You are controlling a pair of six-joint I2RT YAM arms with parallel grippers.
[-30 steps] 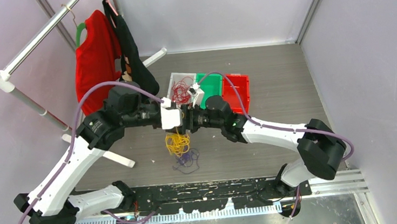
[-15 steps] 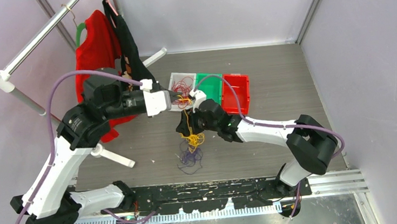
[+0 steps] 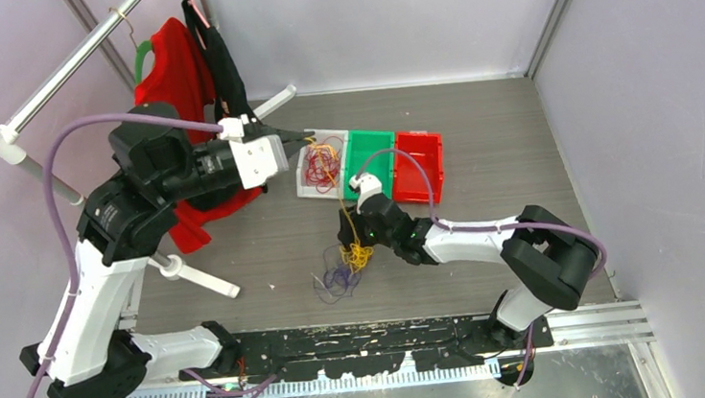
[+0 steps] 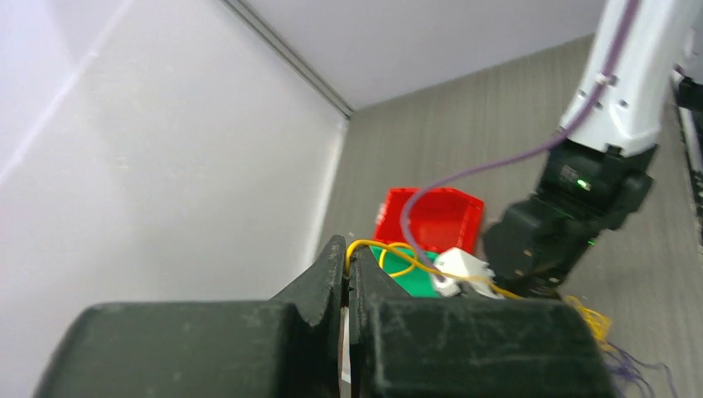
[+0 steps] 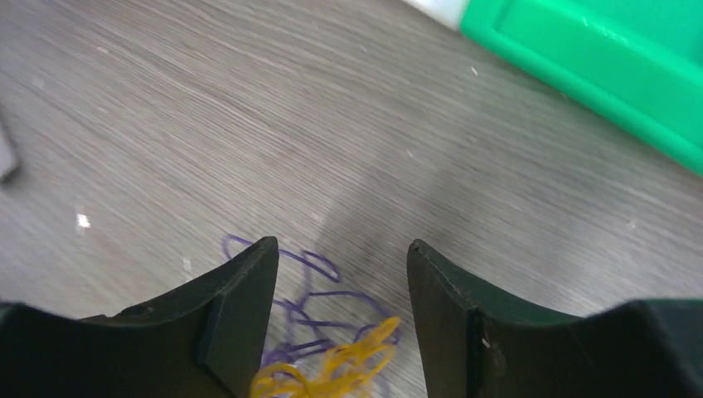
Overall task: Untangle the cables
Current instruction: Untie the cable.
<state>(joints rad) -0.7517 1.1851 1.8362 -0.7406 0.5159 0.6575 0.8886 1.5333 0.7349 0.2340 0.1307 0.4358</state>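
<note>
Our left fingers [image 4: 335,275] clench the yellow cable [image 3: 359,252]. Right fingers [image 5: 255,275] hang released just above the purple cable [image 3: 335,279]. Closing here risks snagging both and tightening the knot.

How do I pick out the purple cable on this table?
Find the row of three bins, then come nearer to the right gripper. Under it the purple cable lies in loose flat loops beside the bunched yellow cable; it is the only dark cable, and no gripper holds it.
</note>
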